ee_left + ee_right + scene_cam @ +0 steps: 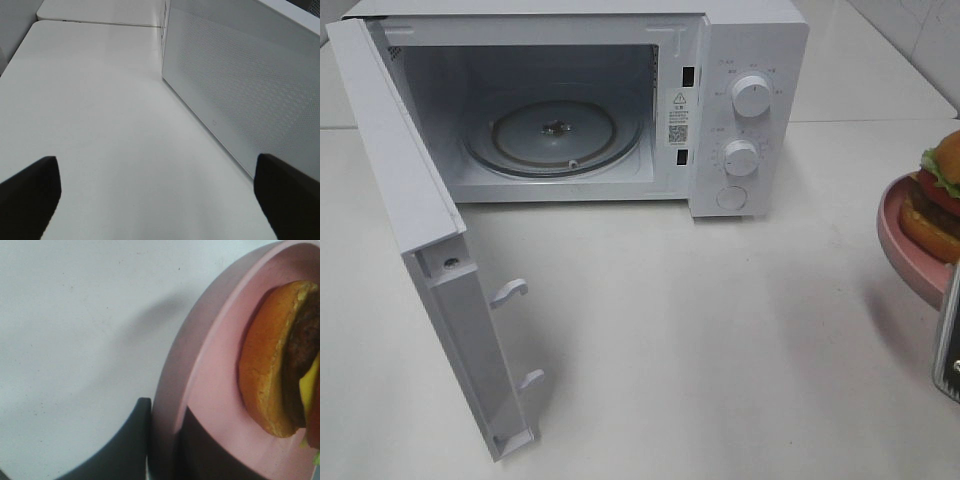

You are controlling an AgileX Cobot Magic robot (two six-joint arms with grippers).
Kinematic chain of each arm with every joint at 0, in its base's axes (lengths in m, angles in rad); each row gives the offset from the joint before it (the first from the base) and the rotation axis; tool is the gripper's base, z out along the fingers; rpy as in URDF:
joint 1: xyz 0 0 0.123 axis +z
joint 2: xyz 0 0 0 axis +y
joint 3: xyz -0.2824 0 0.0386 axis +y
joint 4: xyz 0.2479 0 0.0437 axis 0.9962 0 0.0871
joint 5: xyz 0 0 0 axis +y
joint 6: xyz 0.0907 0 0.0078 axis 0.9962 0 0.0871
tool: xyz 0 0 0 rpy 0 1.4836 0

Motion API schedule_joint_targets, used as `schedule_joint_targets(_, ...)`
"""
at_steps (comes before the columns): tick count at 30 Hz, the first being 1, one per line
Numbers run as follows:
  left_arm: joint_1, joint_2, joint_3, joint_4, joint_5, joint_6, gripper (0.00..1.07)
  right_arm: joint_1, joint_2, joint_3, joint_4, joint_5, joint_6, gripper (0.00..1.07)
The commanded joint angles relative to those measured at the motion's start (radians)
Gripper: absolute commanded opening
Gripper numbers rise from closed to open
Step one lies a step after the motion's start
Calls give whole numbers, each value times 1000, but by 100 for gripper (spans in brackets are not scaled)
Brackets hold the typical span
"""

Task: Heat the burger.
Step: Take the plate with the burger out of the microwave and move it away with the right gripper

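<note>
Right tool (pixel 162 445) — clamped on plate (pixel 210 370) rim

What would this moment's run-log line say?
microwave: door open, empty | right gripper: shut on pink plate rim, burger aboard | left gripper: open, idle

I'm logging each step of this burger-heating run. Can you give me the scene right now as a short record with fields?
microwave: door swung fully open, glass turntable bare
burger: upright on the pink plate, at the right edge, outside the microwave
right gripper: jaws shut on the plate's rim
left gripper: jaws open, empty, beside the door
table: white
</note>
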Motion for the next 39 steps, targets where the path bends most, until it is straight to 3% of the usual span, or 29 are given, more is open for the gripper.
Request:
schedule_joint_targets(1,4,-14,-1,0,-3,-2,98,-5,40,-21,-82,-9,93,0)
schedule_joint_targets(3,4,-14,-1,0,-3,-2,98,-7,136,-57,-117,17,257,0)
schedule_joint_targets(16,4,-14,-1,0,-3,-2,98,-8,453,-196,-160,186,777,0)
schedule_joint_targets(25,4,-14,-1,0,-3,-2,98,-10,611,-228,-160,183,945,1)
schedule_joint_targets(39,4,-14,-1,0,-3,-2,98,-149,849,-228,-243,55,1128,6)
